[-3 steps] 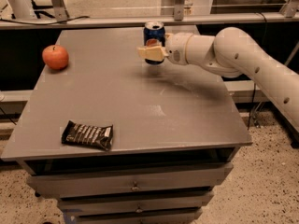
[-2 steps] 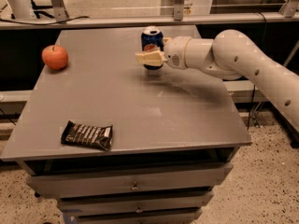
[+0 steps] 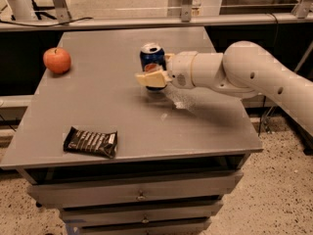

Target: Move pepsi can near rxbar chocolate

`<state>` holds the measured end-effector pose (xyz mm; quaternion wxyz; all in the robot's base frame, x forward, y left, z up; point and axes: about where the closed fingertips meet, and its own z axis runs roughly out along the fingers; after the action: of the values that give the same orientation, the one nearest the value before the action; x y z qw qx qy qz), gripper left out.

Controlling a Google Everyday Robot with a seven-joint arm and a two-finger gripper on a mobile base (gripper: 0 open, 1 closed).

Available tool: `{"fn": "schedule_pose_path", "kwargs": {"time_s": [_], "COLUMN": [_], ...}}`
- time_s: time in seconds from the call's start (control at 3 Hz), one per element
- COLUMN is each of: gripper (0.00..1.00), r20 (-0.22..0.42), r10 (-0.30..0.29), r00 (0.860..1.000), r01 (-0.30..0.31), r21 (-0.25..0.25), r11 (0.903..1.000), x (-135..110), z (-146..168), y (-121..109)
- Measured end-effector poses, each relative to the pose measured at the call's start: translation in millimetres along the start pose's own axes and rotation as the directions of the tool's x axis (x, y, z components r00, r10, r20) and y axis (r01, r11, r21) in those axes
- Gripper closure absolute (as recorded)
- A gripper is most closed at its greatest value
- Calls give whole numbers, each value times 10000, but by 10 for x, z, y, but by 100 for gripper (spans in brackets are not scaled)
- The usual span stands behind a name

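Since a second ago the soda can [image 3: 152, 57] and the gripper [image 3: 156, 70] have come forward from the back of the table [image 3: 98, 97] toward its middle, which brings them closer to the snack bar [image 3: 91, 142]. The gripper is closed on the can. One cream finger pad [image 3: 151, 79] presses its front face and the other sits behind it. The white arm [image 3: 254, 77] reaches in from the picture's right.

Below the tabletop, the drawers [image 3: 142, 194] are shut, so nothing inside them shows.

The can is dark blue with a silver top, stands upright in the grip, and has a red patch just above the front pad. A shadow lies on the table just below it. It is behind the bar and to the picture's right of it, still well apart from it.

The bar is a flat black wrapper with pale lettering. It lies slightly askew close to the front edge, toward the left corner. The apple [image 3: 57, 60] sits well behind the bar, near the left edge. Bare grey tabletop stretches between the bar and the can, and more of it lies to the right of the bar along the front edge.
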<state>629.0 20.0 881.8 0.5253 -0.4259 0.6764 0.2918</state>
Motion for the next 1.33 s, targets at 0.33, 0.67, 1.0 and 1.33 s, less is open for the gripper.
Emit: {"fn": "schedule_pose_path", "kwargs": {"time_s": [0.33, 0.67, 1.0, 1.33], "gripper": [100, 100, 100, 100], "r20": [77, 549, 1005, 1225], "r10": [103, 254, 588, 858], "r00": [9999, 9982, 9932, 9887], "r01": [-100, -203, -448, -637], "r21": [-371, -920, -1365, -1742], "r11": [9993, 9956, 9896, 9826], "x": [45, -21, -38, -33], "z": [16, 141, 248, 280], "y": [429, 783, 1084, 1346]}}
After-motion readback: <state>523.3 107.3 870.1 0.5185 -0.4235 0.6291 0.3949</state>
